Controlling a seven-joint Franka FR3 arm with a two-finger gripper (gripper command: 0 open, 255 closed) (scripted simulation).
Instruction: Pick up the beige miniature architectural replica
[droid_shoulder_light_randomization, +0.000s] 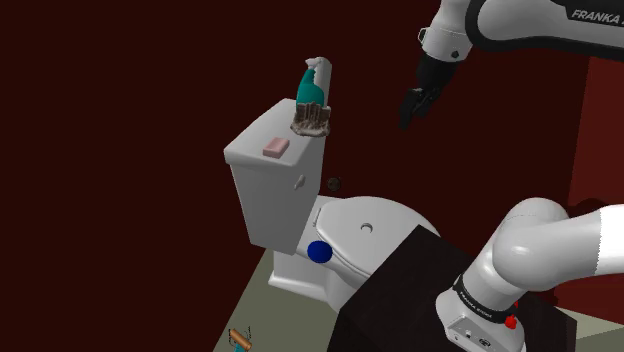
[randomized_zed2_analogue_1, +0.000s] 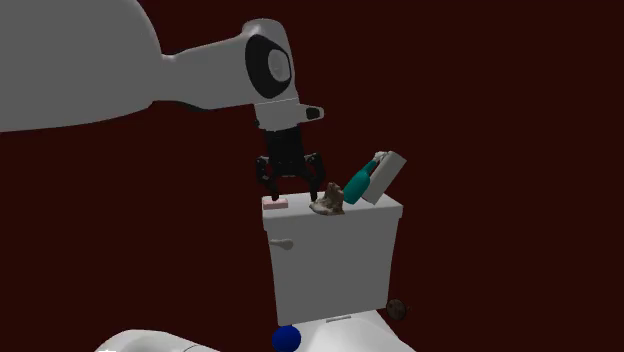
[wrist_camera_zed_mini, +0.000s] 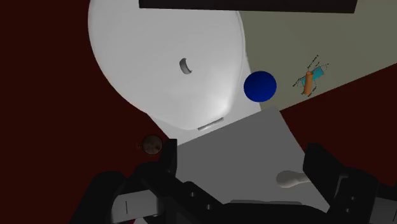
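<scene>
Jaws gaping wide and empty, the arm (droid_shoulder_light_randomization: 520, 25) is hovering near the toilet tank (droid_shoulder_light_randomization: 265, 200), where the beige replica (droid_shoulder_light_randomization: 311, 120) is sitting untouched beside a teal bottle (droid_shoulder_light_randomization: 312, 88), leaving approach, grip and lift undone.

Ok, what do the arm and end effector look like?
The arm is white, rounded links with dark joints, and FRANKA lettering on one link. A small red dot sits near its base. The end effector is mostly black and two-fingered.
</scene>
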